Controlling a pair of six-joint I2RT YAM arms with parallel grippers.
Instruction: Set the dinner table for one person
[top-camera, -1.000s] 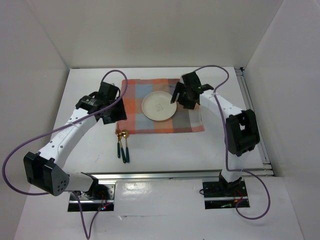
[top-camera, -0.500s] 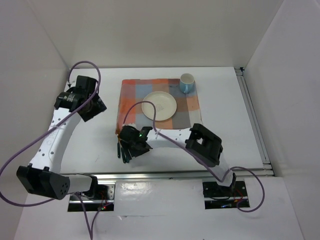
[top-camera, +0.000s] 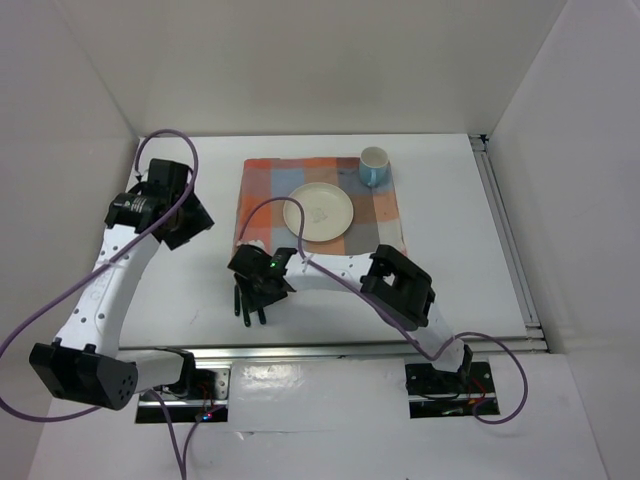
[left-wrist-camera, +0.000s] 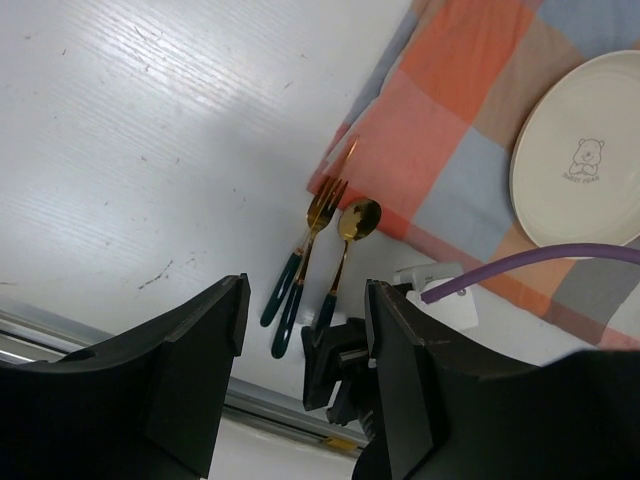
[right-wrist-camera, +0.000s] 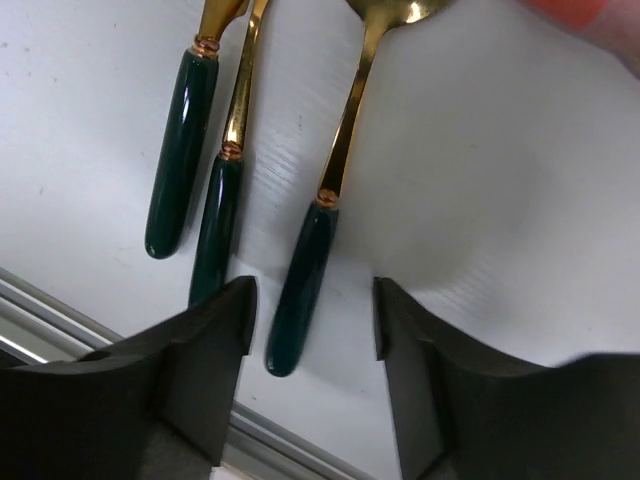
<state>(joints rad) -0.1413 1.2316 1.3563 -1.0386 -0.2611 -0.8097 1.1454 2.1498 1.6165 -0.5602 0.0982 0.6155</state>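
On the white dinner table (top-camera: 450, 270) lies a checked cloth (top-camera: 385, 215) with a cream plate (top-camera: 318, 212) and a blue-and-white cup (top-camera: 373, 165) on it. A gold spoon (right-wrist-camera: 300, 290), fork (right-wrist-camera: 215, 235) and knife (right-wrist-camera: 180, 150), all with dark green handles, lie side by side off the cloth's front left corner (top-camera: 243, 305). My right gripper (right-wrist-camera: 312, 340) is open low over them, with the spoon's handle between its fingers and a gap on each side. My left gripper (left-wrist-camera: 300, 370) hangs open and empty, high at the left (top-camera: 165, 205).
A metal rail (top-camera: 350, 347) runs along the table's near edge just in front of the cutlery handles. White walls close the table in at the back and both sides. The right arm's purple cable (top-camera: 275, 205) arcs over the cloth's left part.
My right arm has left the cup on the cloth's back right corner and swung to the cutlery at the front left, its jaws narrowing. The left arm has drawn back to the left.
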